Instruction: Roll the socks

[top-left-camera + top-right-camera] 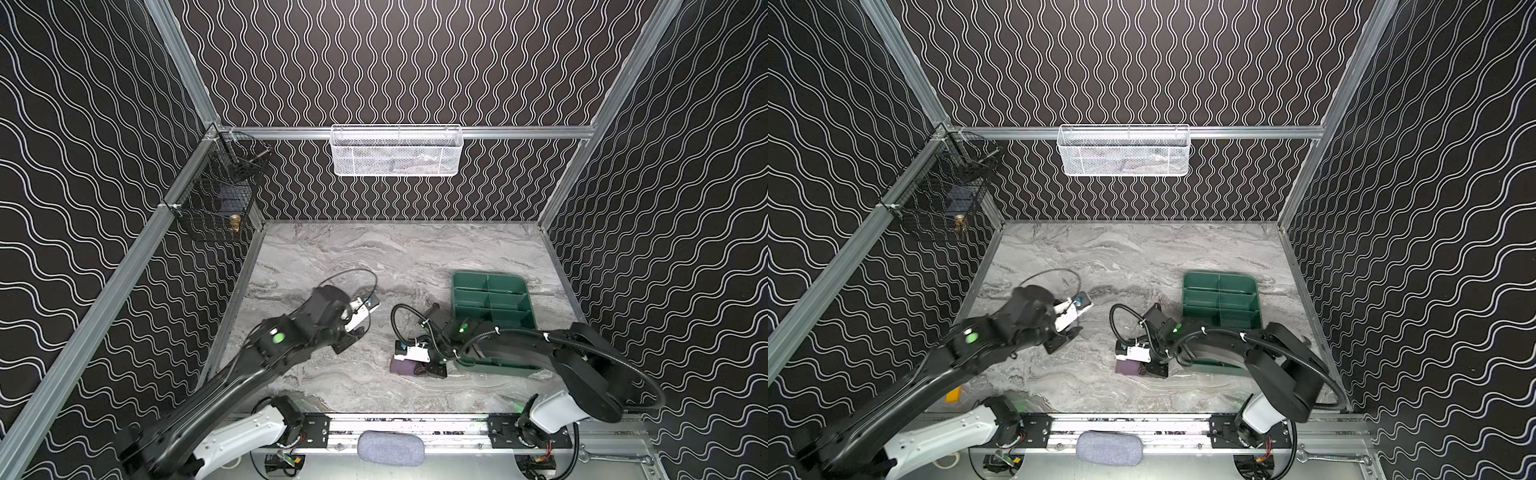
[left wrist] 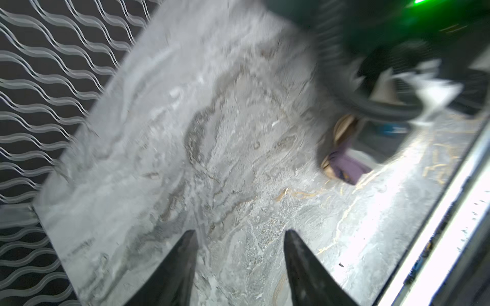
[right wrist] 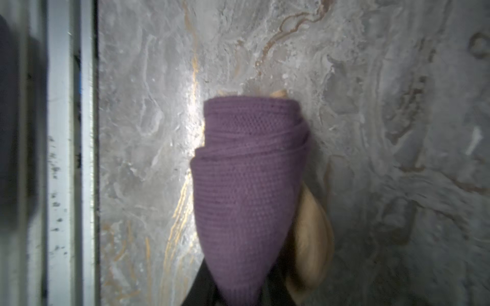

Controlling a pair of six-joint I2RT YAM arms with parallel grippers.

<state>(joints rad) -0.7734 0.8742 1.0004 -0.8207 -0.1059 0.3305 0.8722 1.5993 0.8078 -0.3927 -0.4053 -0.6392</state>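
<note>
1. My right tool is clamped on the purple sock roll, near-centre of the counter, left of the green tray
2. Left tool: jaws apart, empty, further left
3. Risk: the loose outer wrap unwinds if my clamp slips

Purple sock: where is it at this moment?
In both top views the rolled purple sock is near the marble table's front edge, held in the right gripper, just left of the green tray.
</note>
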